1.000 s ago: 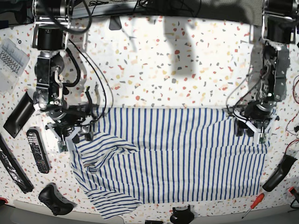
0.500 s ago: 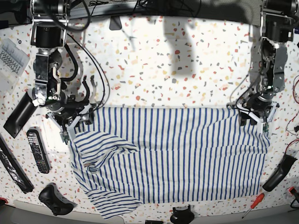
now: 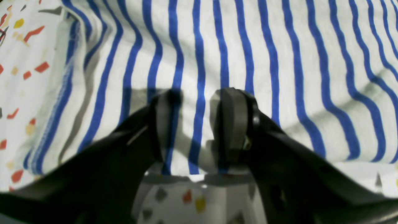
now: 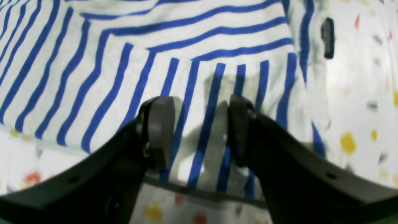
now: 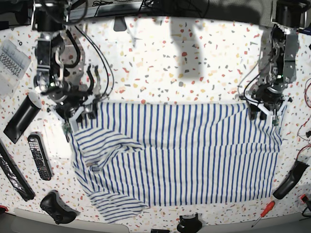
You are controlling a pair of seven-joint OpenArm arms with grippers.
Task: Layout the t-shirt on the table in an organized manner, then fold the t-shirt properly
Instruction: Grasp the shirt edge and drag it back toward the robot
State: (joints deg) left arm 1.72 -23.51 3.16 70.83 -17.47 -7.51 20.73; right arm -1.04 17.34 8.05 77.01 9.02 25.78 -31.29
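The striped t-shirt (image 5: pixel 184 155) lies spread across the table (image 5: pixel 160 63), its far edge straight. One sleeve (image 5: pixel 109 145) is folded over the body at the left, and another part bunches at the near left (image 5: pixel 116 208). My left gripper (image 5: pixel 265 112) is at the shirt's far right corner. In the left wrist view it (image 3: pixel 199 93) is part open on the shirt's edge (image 3: pixel 279 46), with cloth between the fingers. My right gripper (image 5: pixel 73 119) is at the far left corner. In the right wrist view it (image 4: pixel 200 102) is also part open on the shirt's edge (image 4: pixel 93 62).
A remote control (image 5: pixel 39 155), a black case (image 5: pixel 19 121) and a game controller (image 5: pixel 57 208) lie left of the shirt. A clear parts box (image 5: pixel 9 60) is at the far left. A red screwdriver (image 5: pixel 262 211) and a black tool (image 5: pixel 286 182) lie at the right.
Both grippers have moved toward the far side of the table, drawing the shirt's far edge with them. The whole shirt has shifted that way and lies flatter.
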